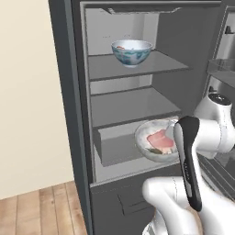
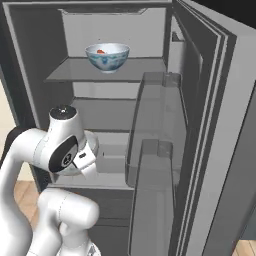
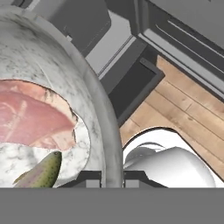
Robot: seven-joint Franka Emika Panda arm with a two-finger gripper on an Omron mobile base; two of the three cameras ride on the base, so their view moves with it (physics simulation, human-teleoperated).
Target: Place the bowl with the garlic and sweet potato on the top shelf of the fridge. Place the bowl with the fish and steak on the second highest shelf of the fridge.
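The jaws pinch the marble bowl's [image 1: 156, 140] rim (arm hides its right side).

No readable text, labels, brands, numbers or signs anywhere. Fridge [image 1: 73, 114] walls, shelves, door bins: plain grey, unmarked. Blue-patterned bowl [image 1: 131, 52] on top shelf: decoration only, no lettering. Marbled bowl [image 3: 52, 87]: no markings.
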